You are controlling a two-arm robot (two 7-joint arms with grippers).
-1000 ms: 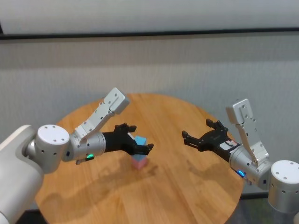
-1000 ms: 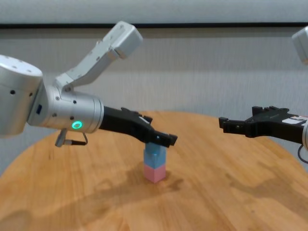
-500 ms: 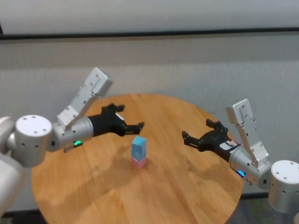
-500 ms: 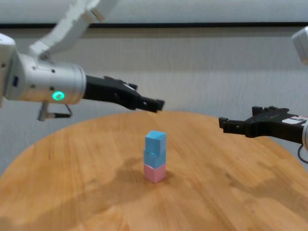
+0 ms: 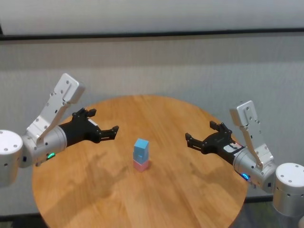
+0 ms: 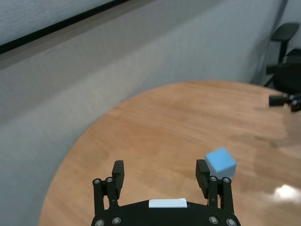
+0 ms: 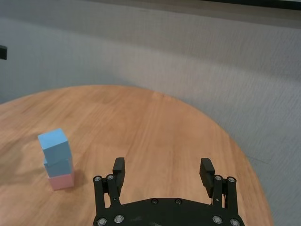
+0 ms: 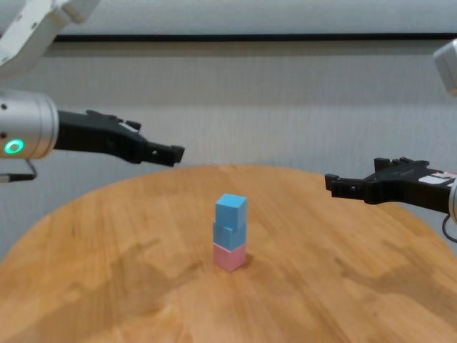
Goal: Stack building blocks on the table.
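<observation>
I see my left tool (image 5: 102, 127) spread wide, holding nothing, off to the stack's left. My right tool (image 5: 203, 136) gapes empty too. Mid-desk (image 5: 190, 190), on wood planks, three matte cubes stand stacked: pink block (image 5: 141, 165) under two blue blocks (image 5: 140, 149).

Left wrist view: only the top blue block (image 6: 220, 162) shows, lower blocks hidden behind left gripper (image 6: 161, 172); table (image 6: 155, 127) edge-cropped.
</observation>
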